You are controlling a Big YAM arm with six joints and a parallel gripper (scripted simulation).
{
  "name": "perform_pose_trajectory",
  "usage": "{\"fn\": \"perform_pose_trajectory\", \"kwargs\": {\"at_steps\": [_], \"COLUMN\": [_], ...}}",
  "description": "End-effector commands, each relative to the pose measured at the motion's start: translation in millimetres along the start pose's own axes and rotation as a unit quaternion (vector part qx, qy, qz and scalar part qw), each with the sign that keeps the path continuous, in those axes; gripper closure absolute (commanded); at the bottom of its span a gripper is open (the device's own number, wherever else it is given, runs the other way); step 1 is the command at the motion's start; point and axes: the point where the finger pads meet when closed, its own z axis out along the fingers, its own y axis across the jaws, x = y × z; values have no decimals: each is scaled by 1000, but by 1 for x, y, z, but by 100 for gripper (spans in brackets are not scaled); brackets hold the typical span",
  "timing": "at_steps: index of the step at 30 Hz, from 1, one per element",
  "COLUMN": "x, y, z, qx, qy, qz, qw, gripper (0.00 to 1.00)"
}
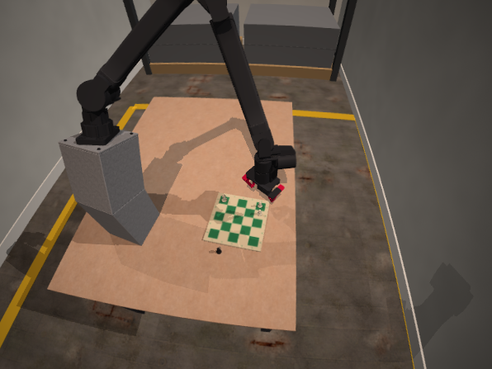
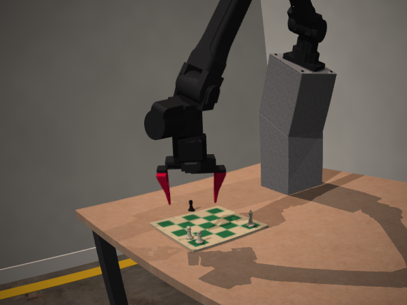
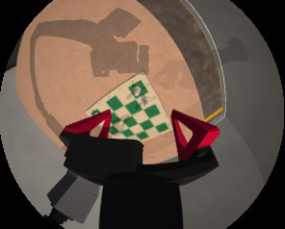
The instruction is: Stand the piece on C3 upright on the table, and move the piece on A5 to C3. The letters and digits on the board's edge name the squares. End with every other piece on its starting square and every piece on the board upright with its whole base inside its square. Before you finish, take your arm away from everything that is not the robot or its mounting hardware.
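Note:
The green and cream chessboard (image 1: 236, 221) lies on the wooden table. A black pawn (image 1: 219, 251) stands upright on the table just off the board's near edge; it also shows in the exterior view (image 2: 191, 206). A tall white piece (image 1: 224, 198) stands on one far corner square. Two small white pieces (image 1: 259, 205) (image 1: 259, 212) stand close together by the other far corner. My gripper (image 1: 264, 186) (image 2: 192, 200) hangs above the table just beyond that corner, fingers pointing down, wide open and empty. The wrist view shows the board (image 3: 128, 113) between my red fingers. The edge labels are too small to read.
The grey pedestal (image 1: 108, 185) that carries the arm stands on the table left of the board. The table's right edge runs close beside the board (image 1: 294, 222). Grey storage boxes (image 1: 289, 36) stand on a shelf at the back wall.

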Motion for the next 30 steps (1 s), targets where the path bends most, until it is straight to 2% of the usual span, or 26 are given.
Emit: {"fn": "perform_pose_trajectory", "kwargs": {"at_steps": [1,2,3,6,7,8,10,13,16,30], "x": [2,4,11,11,8,-7,-21,-20,-6,-8], "y": [21,19,7,7,5,-1,-11,-9,0,-1], "z": [11,10,5,5,3,-12,-15,-14,0,-2], "qx": [-17,-19,-14,-13,-9,4,15,14,0,1], "qy": [8,10,10,9,6,-5,-15,-14,-3,-5], "qz": [-137,-159,-147,-147,-149,-155,-161,-161,-158,-156], "qw": [990,987,989,989,989,988,987,987,988,988], "gripper": [0,67,67,67,67,67,67,67,67,67]}}
